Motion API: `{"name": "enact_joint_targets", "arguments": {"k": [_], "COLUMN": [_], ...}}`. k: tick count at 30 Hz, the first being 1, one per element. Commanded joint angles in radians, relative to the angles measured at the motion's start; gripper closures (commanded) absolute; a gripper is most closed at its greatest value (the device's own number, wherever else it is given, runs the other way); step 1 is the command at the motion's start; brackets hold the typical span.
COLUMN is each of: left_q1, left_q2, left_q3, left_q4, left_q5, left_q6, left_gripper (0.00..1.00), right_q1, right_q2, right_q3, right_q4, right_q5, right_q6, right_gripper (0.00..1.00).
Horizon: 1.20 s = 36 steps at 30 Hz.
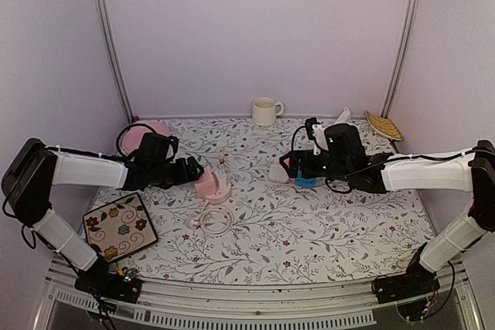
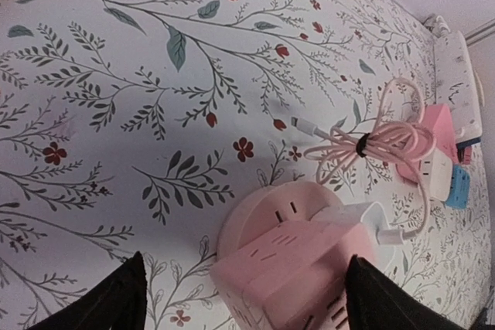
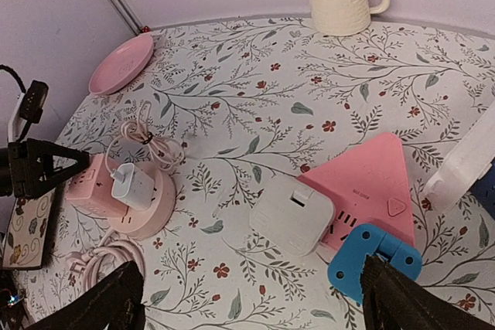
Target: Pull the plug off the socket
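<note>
Floral table (image 1: 325, 245) | white plug (image 1: 223, 168) seated in pink socket (image 1: 209, 185), left of centre | left gripper (image 1: 198, 172) jaws apart, straddling socket | right gripper (image 3: 251, 284) jaws apart, at socket's 3 o'clock | bundled plug cable at 12, coiled cable (image 1: 215, 222) at 6

Smooth matt pink plastic socket (image 3: 85, 187), glossy white plastic plug (image 3: 131, 185), matt floral-print tablecloth (image 3: 255, 98)

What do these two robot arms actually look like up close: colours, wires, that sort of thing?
Both the left arm and right arm have smooth white tube-like segments joined by chunky black joints. Thin black cables loop along each wrist. The left end effector and right end effector are black, with two tapered fingers each.
</note>
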Motion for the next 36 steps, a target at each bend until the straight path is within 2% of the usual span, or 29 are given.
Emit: {"name": "enact_joint_targets", "arguments": {"k": [1,6,10,16,27,36], "left_q1": [-0.043,-0.101,-0.145,-0.221,-0.399,-0.414], "left_q2": [0.057,0.110,0.111,0.067,0.011,-0.078], "left_q3": [0.055,0.116,0.142,0.077,-0.031,-0.063], "left_q4": [-0.014,-0.063,-0.122,-0.101,0.025,0.032], "left_q5": [0.091,0.142,0.119,0.098,-0.033,-0.134], "left_q6": [0.001,0.014,0.006,-0.057,-0.227,-0.291], "left_gripper": [0.12,0.17,0.21,0.29,0.30,0.27], "right_q1": [0.060,0.098,0.121,0.196,0.271,0.346], "right_q2": [0.072,0.147,0.201,0.297,0.346,0.323], "right_q3": [0.073,0.135,0.181,0.280,0.300,0.330], "right_q4": [-0.016,-0.024,-0.028,-0.093,-0.195,-0.301], "right_q5": [0.046,0.046,0.039,0.066,0.110,0.207], "right_q6": [0.011,0.020,0.046,0.067,0.113,0.159], "right_gripper": [0.01,0.02,0.03,0.05,0.14,0.21]}}
